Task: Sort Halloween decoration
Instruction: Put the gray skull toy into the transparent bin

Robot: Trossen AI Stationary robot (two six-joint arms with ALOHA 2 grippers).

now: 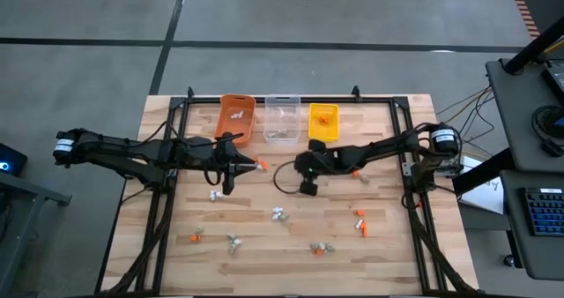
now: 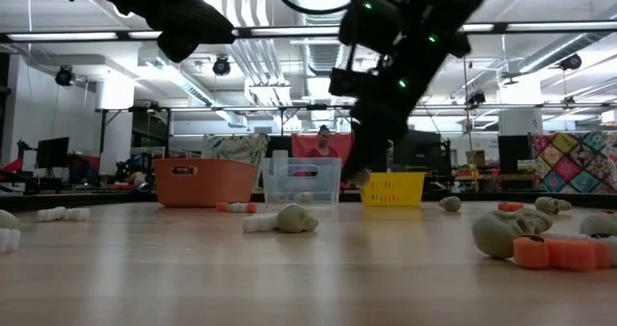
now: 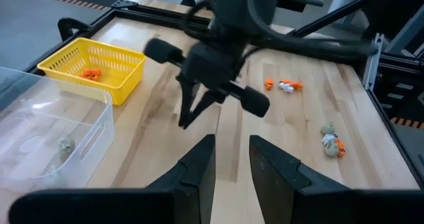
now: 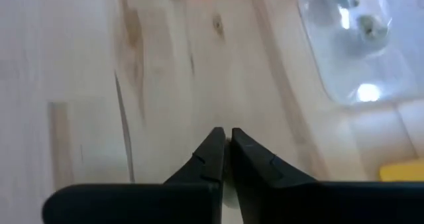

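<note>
Three bins, orange [image 1: 236, 115], clear [image 1: 282, 119] and yellow [image 1: 323, 121], line the wooden surface's [image 1: 388, 245] far edge. Right pincer [image 1: 308, 189], fingers closed together, points down mid-surface, nothing visibly held. Left pincer [image 1: 234, 167] hovers near, partly open and empty. Tiny Halloween decoration trinkets [image 1: 278, 214] lie scattered across the near half.

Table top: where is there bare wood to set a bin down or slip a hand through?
Bare wood lies along the table edge right of the yellow bin, and left of the orange bin. Crowded: the centre, where the left gripper and right gripper meet, and the near strip strewn with trinkets.
</note>
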